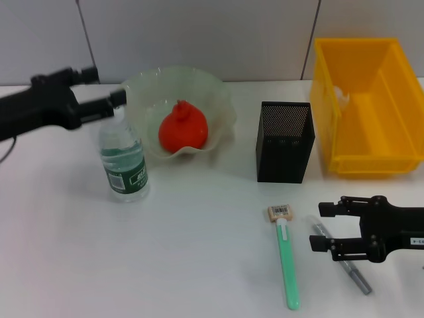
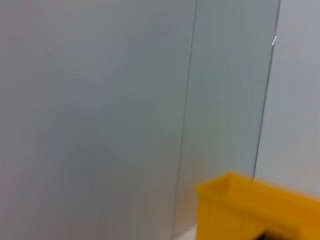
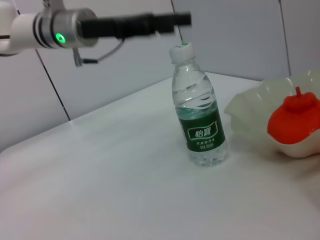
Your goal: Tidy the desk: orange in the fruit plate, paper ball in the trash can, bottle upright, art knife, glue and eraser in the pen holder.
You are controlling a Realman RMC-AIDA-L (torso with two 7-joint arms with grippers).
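The bottle [image 1: 124, 162] stands upright left of the fruit plate [image 1: 222, 106]; it also shows in the right wrist view [image 3: 200, 115]. My left gripper [image 1: 106, 89] is open, just above and behind the bottle's cap [image 3: 181, 50], not touching it. The orange [image 1: 182, 129] lies in the fruit plate. The paper ball [image 1: 341, 96] lies in the trash can [image 1: 371, 159]. The pen holder [image 1: 283, 142] stands between them. The eraser [image 1: 281, 212], the green art knife [image 1: 287, 265] and the grey glue stick [image 1: 348, 265] lie in front of it. My right gripper [image 1: 326, 226] is open, above the glue stick.
A grey panelled wall runs behind the table. The trash can's corner [image 2: 250, 205] shows in the left wrist view. The white table [image 1: 165, 265] has bare surface at the front left. The right arm's body lies along the table's right front edge.
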